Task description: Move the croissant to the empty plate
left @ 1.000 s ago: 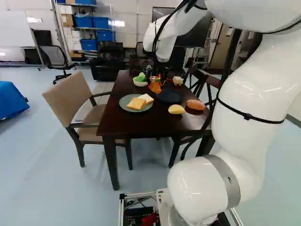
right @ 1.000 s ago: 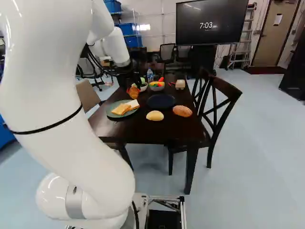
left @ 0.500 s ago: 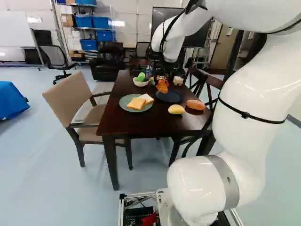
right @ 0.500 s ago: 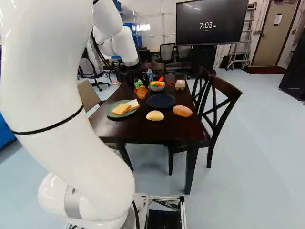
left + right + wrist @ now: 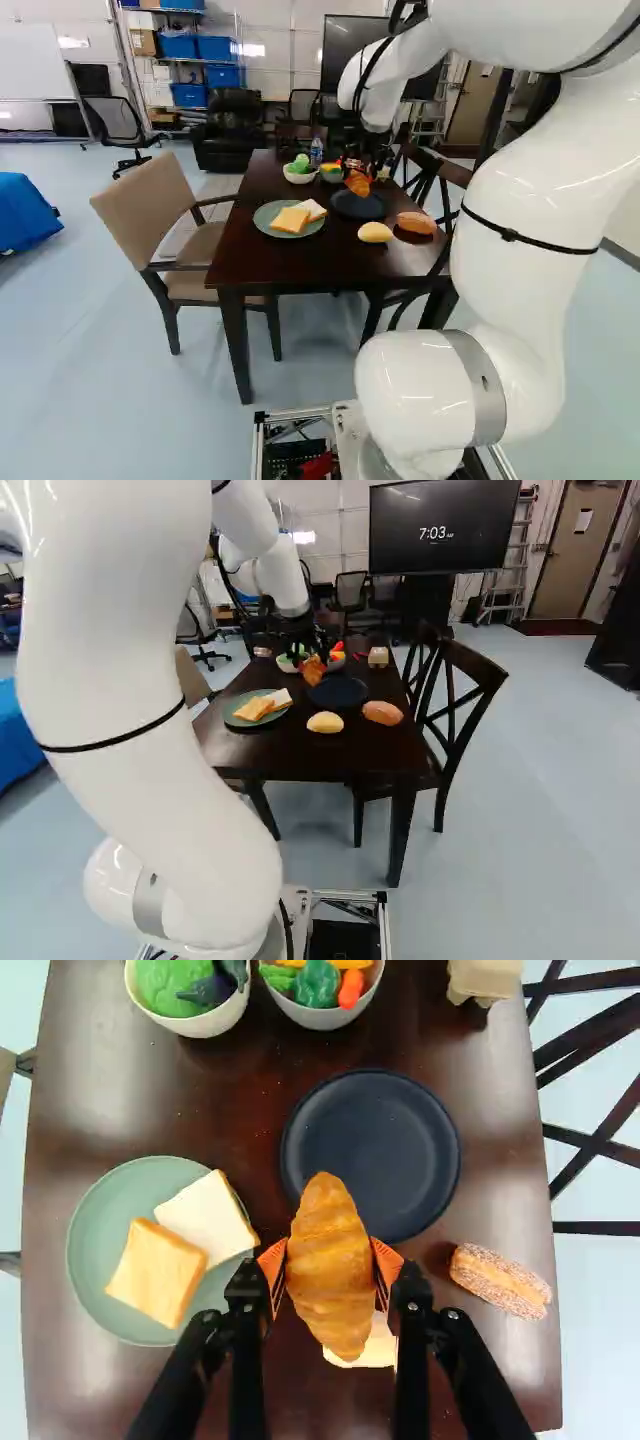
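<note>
In the left base view my gripper [image 5: 357, 168] hangs above the table by the dark blue plate [image 5: 362, 208], with the croissant [image 5: 357, 185] pointing down from it. The wrist view shows the gripper [image 5: 331, 1268] shut on the croissant [image 5: 328, 1295], an orange pad pressed to each side. Ahead of the fingers lies the dark plate [image 5: 385, 1150], with nothing on it; the croissant's tip overlaps its near edge in that view. The croissant appears held above the tabletop.
A green plate [image 5: 88, 1250] with bread slices lies beside the dark one. A pale roll [image 5: 375, 232] and a brown roll [image 5: 500, 1280] rest on the table [image 5: 270, 262]. Farther back stand two bowls [image 5: 205, 1025] [image 5: 325, 1015], a small carton [image 5: 483, 978] and a bottle [image 5: 316, 152]. Chairs flank the table.
My arm has swung to the right in both base views, carrying the gripped croissant toward the dark plate. The base and the things on the table have stayed in place.
</note>
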{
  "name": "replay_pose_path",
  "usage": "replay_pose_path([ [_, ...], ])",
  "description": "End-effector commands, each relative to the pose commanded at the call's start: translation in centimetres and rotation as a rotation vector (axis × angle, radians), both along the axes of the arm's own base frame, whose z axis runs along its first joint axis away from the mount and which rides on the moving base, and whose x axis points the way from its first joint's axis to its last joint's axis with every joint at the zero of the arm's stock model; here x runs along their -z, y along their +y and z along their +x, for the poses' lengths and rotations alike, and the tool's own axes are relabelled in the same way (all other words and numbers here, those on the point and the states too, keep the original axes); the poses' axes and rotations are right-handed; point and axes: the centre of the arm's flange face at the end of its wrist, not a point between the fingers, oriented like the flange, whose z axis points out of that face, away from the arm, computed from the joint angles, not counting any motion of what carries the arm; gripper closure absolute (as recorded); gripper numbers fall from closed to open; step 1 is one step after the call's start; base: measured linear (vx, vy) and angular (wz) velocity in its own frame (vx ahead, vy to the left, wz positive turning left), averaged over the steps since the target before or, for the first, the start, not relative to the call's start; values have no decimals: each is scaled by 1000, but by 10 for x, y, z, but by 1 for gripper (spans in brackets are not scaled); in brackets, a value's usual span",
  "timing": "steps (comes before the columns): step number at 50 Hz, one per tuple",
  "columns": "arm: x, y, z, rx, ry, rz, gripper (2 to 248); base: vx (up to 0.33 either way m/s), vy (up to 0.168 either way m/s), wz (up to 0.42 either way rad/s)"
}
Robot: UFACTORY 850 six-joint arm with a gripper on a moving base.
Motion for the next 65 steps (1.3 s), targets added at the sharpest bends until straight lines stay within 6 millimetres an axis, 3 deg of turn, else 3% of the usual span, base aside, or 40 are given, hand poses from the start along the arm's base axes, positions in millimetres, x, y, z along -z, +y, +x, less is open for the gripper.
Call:
replay_pose_path([
  [11, 2, -18, 13, 31, -3, 0, 120, 0, 0, 0],
  [26, 18, -36, 47, 52, -25, -2, 120, 0, 0, 0],
  [52, 54, -43, 100, 49, -33, -2, 120, 0, 0, 0],
  [65, 72, -43, 113, 47, -13, 0, 120, 0, 0, 0],
])
